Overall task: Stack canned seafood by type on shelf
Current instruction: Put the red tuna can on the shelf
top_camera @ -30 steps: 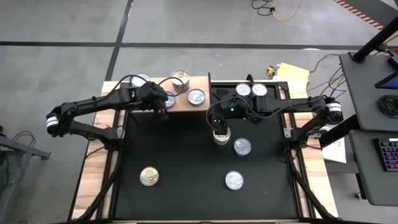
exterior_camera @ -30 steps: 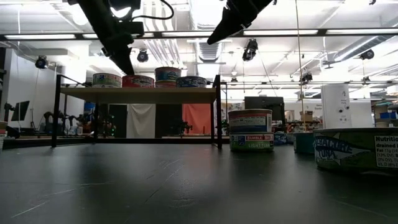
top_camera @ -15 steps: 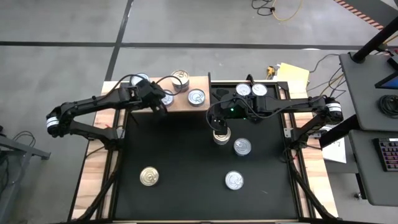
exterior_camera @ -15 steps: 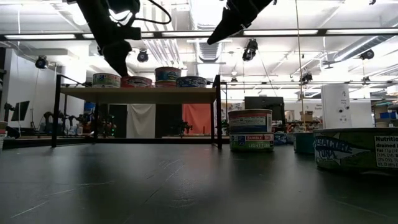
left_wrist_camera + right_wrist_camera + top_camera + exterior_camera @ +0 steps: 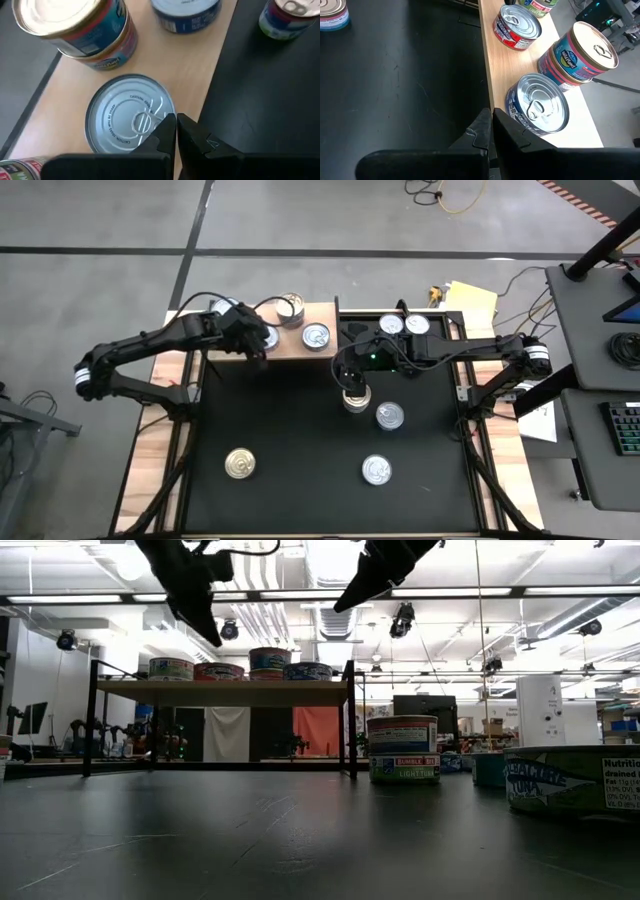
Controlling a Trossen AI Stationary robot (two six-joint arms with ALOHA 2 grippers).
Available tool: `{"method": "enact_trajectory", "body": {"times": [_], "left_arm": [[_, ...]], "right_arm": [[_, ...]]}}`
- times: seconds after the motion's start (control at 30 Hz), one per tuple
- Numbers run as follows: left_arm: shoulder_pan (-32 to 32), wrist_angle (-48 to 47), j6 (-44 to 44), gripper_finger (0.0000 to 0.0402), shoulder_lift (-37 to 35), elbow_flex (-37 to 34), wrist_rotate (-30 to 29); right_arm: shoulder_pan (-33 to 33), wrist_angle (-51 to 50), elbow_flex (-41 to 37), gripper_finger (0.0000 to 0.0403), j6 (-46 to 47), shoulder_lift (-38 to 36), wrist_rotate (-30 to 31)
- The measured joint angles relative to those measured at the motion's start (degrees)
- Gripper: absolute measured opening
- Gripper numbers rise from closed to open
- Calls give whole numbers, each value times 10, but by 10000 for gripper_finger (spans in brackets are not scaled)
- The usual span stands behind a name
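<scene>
While the left claw (image 5: 176, 131) hangs fully closed and empty over a silver-topped can (image 5: 131, 117) on the shelf (image 5: 292, 345) (its lower fingers cut off), the right claw (image 5: 491, 127), likewise closed and empty, hovers above the table (image 5: 300, 440) near two stacked cans (image 5: 403, 749).

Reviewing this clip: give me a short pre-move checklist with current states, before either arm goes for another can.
1. Left gripper empty and shut, above the shelf: ok.
2. Right gripper empty and shut, over the two-can stack on the table: ok.
3. Silver-top can under the left gripper sits flat on the shelf: ok.
4. Gold-top stack on the shelf upright: ok.
5. Cans sorted by type on the shelf: cannot tell.
6. All cans shelved: not ok; a gold-top can and others remain on the table.
</scene>
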Motion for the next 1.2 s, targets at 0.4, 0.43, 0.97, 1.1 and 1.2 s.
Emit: {"method": "enact_trajectory", "body": {"times": [0.4, 0.43, 0.97, 1.1, 1.2], "left_arm": [[0, -2, 0, 0, 16, -16, 0], [0, -2, 0, 0, 16, -16, 0], [0, -12, 6, 0, 15, -16, 0], [0, -15, 12, 0, 15, -16, -1], [0, -23, 17, 0, 16, -16, -28]], "right_arm": [[0, 0, -9, 9, -6, 1, 0], [0, 0, -9, 9, -6, 1, 0], [0, 0, -9, 9, -3, 1, 0], [0, 0, -9, 9, -3, 1, 0], [0, 0, -9, 9, -3, 1, 0]]}}
